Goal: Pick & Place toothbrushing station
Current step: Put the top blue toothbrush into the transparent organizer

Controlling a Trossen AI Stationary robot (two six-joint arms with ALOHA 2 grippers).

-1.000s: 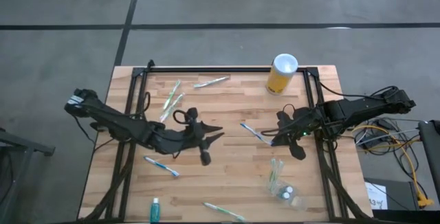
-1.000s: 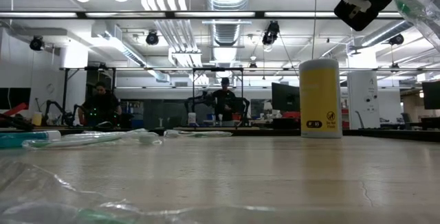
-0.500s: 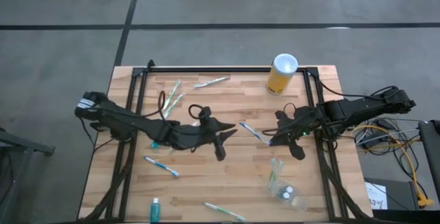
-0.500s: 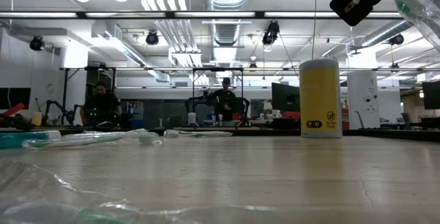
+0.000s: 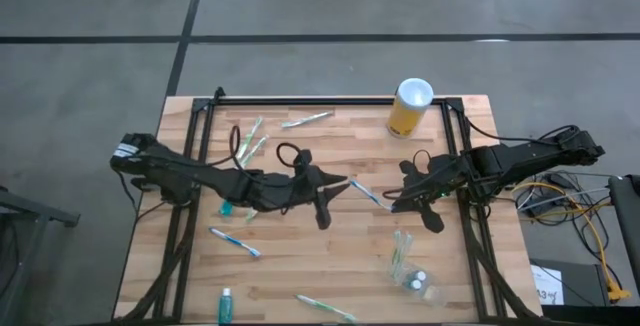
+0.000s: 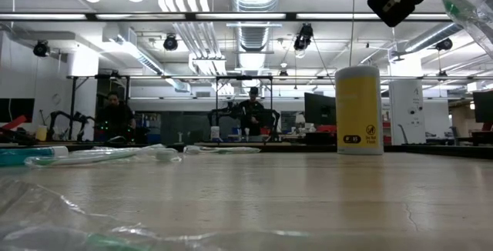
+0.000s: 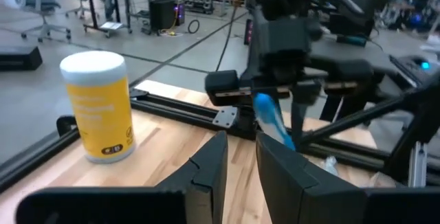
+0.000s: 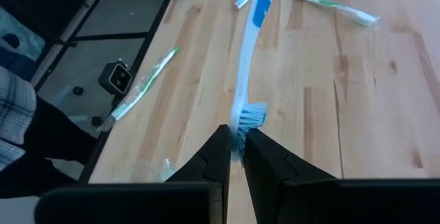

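On the pale wooden slatted table lie thin white-green toothbrushes – two side by side near the far left, one at the far middle, one at the near edge, one partly hidden under the left arm – and one white-blue toothbrush near the left front, making six loose brushes. Two small teal white-capped tubes show: one at the near edge, one partly hidden under the left arm. One small clear plastic cup lies on its side near the right front, holding more pieces I cannot count. One tall yellow cylinder with a white top stands at the far side. The right gripper pinches a seventh brush – a white-blue toothbrush – by its bristle end above the table's middle. The left gripper hovers just beside that brush's handle, fingers slightly parted, empty
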